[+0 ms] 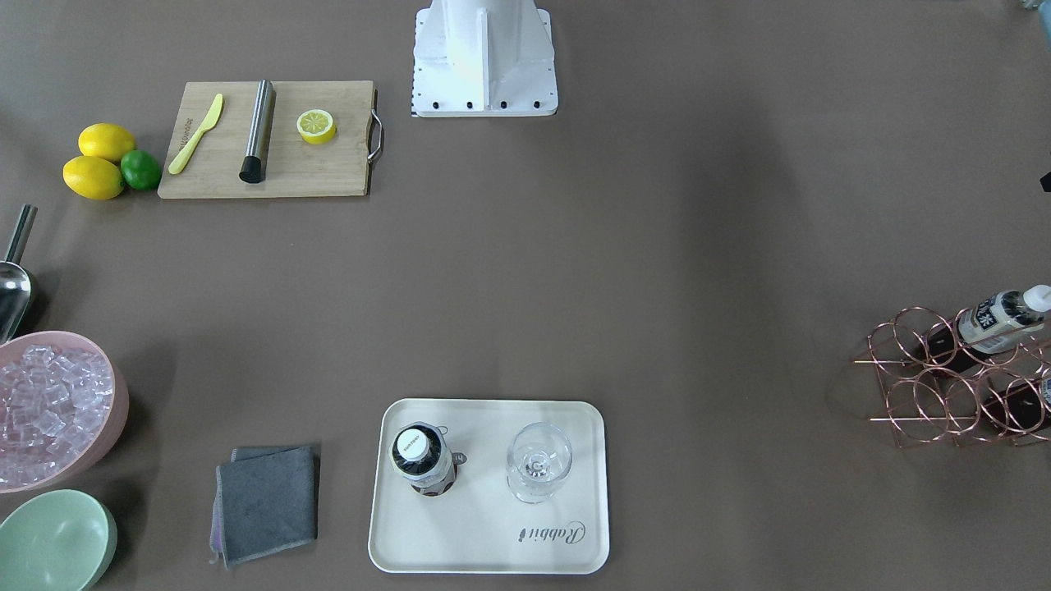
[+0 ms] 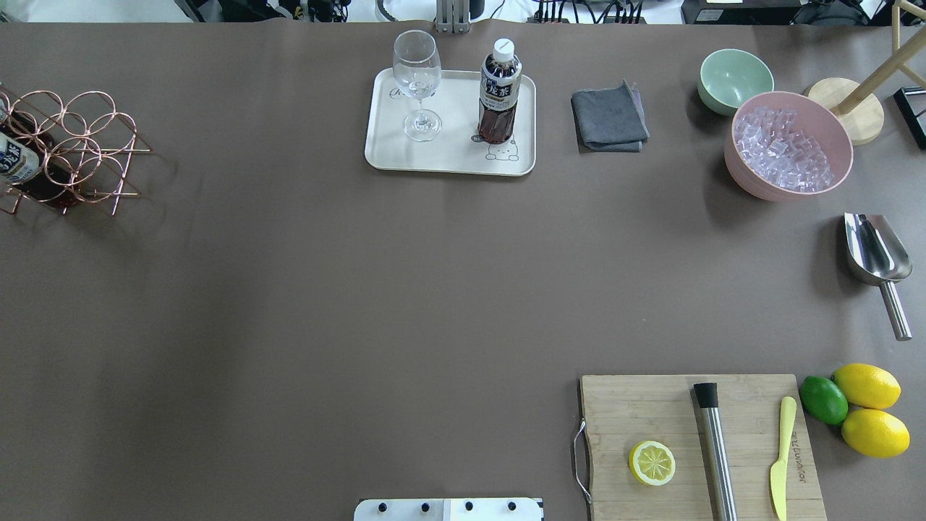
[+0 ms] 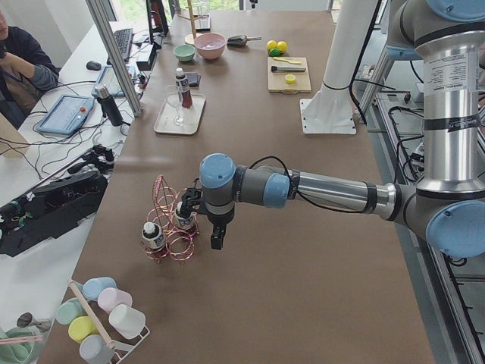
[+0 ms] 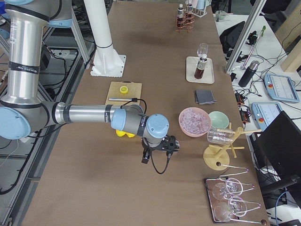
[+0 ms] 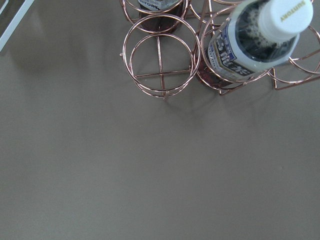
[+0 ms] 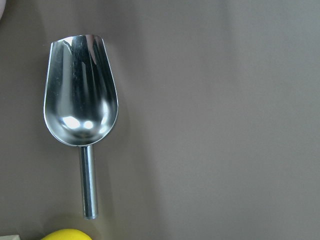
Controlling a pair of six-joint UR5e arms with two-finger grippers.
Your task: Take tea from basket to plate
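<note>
One tea bottle (image 1: 419,460) (image 2: 499,90) stands upright on the cream plate (image 1: 493,542) (image 2: 448,155). The copper wire basket (image 1: 920,386) (image 2: 79,152) (image 3: 170,243) sits at the table's end on my left and holds two more tea bottles (image 1: 998,318) (image 5: 250,45); beside them in the left wrist view is an empty ring (image 5: 159,74). My left gripper (image 3: 216,236) hangs just beside the basket and shows only in the exterior left view, so I cannot tell whether it is open or closed. My right gripper (image 4: 160,147) hovers over the steel scoop (image 6: 82,100); I cannot tell whether it is open or closed either.
A wine glass (image 1: 538,464) shares the plate. A grey cloth (image 1: 267,501), mint bowl (image 1: 53,542) and pink bowl of ice (image 1: 57,406) lie beside it. A cutting board (image 1: 271,139) with knife, steel rod and lemon half, plus lemons (image 1: 94,176) and a lime, sits near the robot base (image 1: 484,57).
</note>
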